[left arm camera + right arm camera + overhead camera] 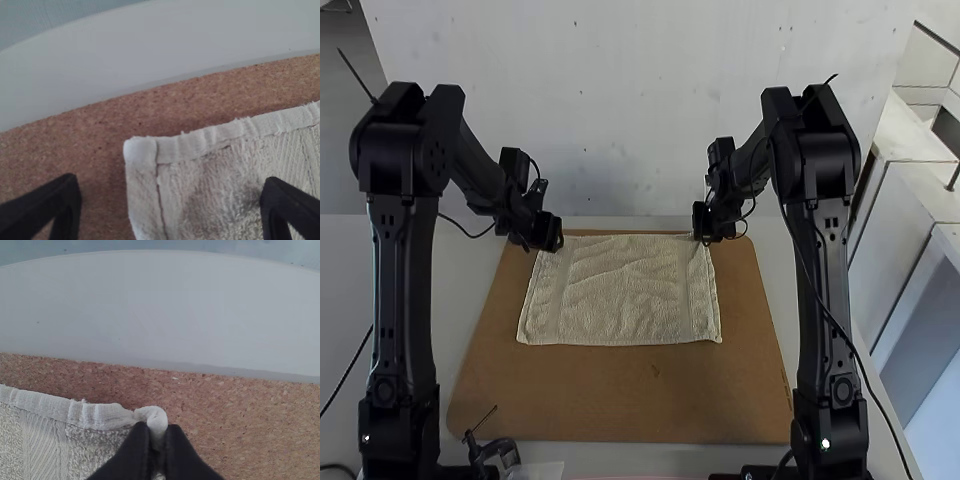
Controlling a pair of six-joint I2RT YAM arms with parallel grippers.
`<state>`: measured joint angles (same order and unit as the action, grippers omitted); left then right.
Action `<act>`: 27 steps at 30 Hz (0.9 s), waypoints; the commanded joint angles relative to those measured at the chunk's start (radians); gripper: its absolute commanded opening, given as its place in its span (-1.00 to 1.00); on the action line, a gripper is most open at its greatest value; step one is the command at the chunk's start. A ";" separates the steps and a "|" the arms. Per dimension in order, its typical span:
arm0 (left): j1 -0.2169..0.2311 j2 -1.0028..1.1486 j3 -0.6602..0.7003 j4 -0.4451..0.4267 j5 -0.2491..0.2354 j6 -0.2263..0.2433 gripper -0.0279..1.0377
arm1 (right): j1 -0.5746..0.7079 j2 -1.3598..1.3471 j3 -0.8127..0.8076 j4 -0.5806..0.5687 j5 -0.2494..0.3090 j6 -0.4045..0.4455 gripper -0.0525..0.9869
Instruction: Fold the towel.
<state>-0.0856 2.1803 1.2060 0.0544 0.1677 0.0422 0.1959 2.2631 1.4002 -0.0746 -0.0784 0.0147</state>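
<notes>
"Desk (345,290) is holding a cork board (620,400), so what's the towel (625,290) doing?"

"Lying spread on it, lol. My left pincer (552,240) is gaping wide at the far left corner, and my right pincer (704,236) is pinching the far right."

L arm (406,300) & R arm (828,300): blk, boxy links. Ref. R elbow (820,165): slotted link adj.; thin blk cable (867,376) alongside; sm. round wht spot (825,444) past link, at base.
</notes>
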 commanded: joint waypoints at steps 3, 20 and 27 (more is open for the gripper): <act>0.006 0.024 0.018 -0.018 -0.034 -0.008 0.22 | -0.010 -0.007 -0.038 0.002 0.008 -0.005 -0.87; -0.011 0.021 0.030 -0.016 0.052 -0.050 -0.07 | -0.006 -0.011 -0.046 0.015 -0.003 -0.005 -0.87; -0.009 0.032 0.040 -0.013 0.052 -0.053 -0.42 | -0.006 -0.010 -0.052 0.025 -0.003 -0.005 -0.87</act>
<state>-0.0853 2.1803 1.2079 0.0414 0.1921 -0.0017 0.1951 2.2566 1.3811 -0.0486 -0.0818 0.0147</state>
